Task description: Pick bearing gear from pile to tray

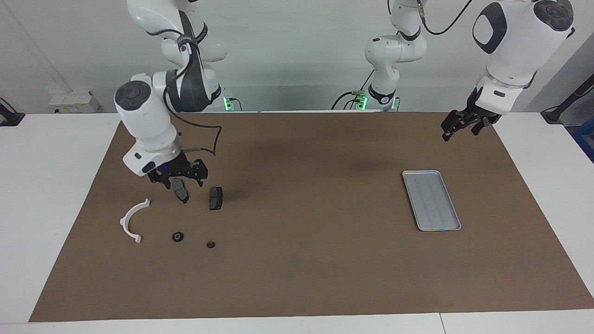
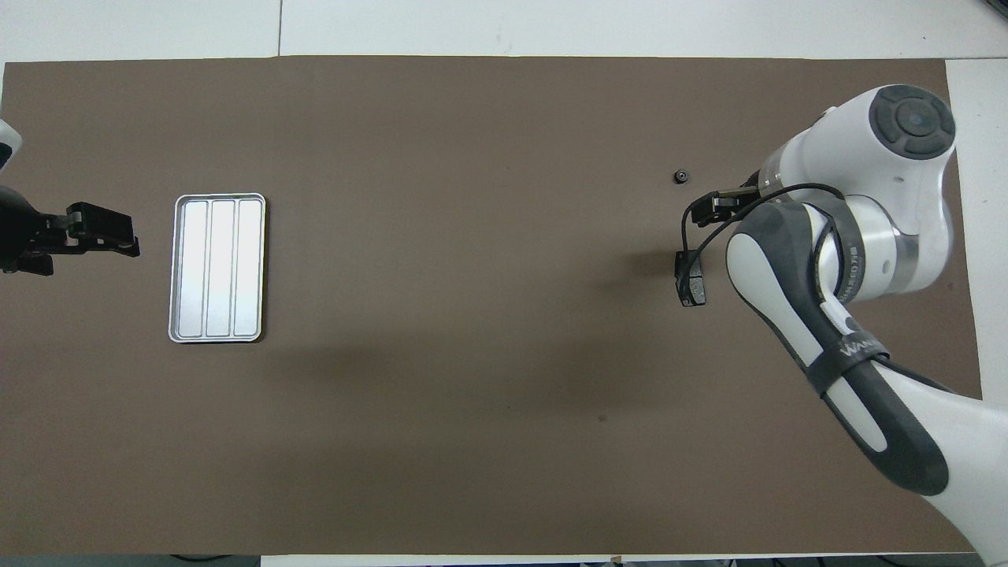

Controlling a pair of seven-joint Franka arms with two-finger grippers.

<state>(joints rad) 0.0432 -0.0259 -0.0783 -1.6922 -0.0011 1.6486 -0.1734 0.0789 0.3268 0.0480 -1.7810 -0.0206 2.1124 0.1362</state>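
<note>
The right gripper (image 1: 178, 178) hung with jaws apart over the mat between the brake pads and the small round parts of the pile. The bearing gear (image 1: 177, 237), a small black ring with a pale centre, lay farther from the robots than that gripper, beside the white arc (image 1: 132, 221). The left gripper (image 1: 464, 124) waited, also apart, near the empty tray (image 1: 431, 200) on the bench (image 1: 301, 278).

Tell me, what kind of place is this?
Most likely a robotics lab or test bench. Two white robot arms stand at a table with a brown mat; the right gripper hangs over small car parts, and a metal tray waits near the left gripper.
</note>
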